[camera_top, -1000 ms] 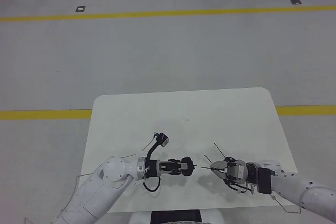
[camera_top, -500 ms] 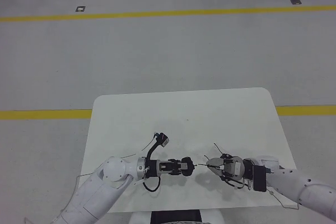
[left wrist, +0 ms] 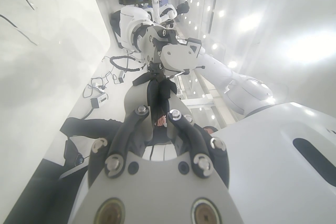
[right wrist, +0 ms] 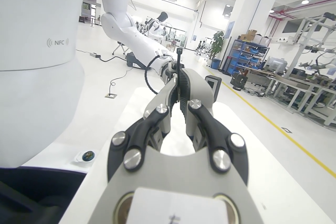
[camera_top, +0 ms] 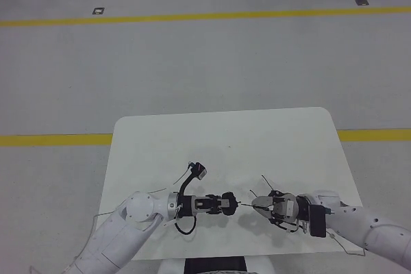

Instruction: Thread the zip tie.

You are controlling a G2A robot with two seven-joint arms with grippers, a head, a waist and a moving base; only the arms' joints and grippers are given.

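Table (camera_top: 294, 137): both arms over the near edge, tips facing. Right gripper (camera_top: 255, 203) has edged left, now just beside left gripper (camera_top: 234, 203). Its fingers are pinched on the zip tie (right wrist: 179, 57), head poking out. Left gripper unmoved, fingers pressed together; grip contents unclear.

Thin black plastic zip tie (right wrist: 179, 62), ribbed rubbery pads (right wrist: 187, 83) on the right gripper (right wrist: 179, 78), smooth matt white table (camera_top: 260, 137)

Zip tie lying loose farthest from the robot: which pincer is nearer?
Right. The right pincer is just next to the loose zip tie; the left pincer is farther away.
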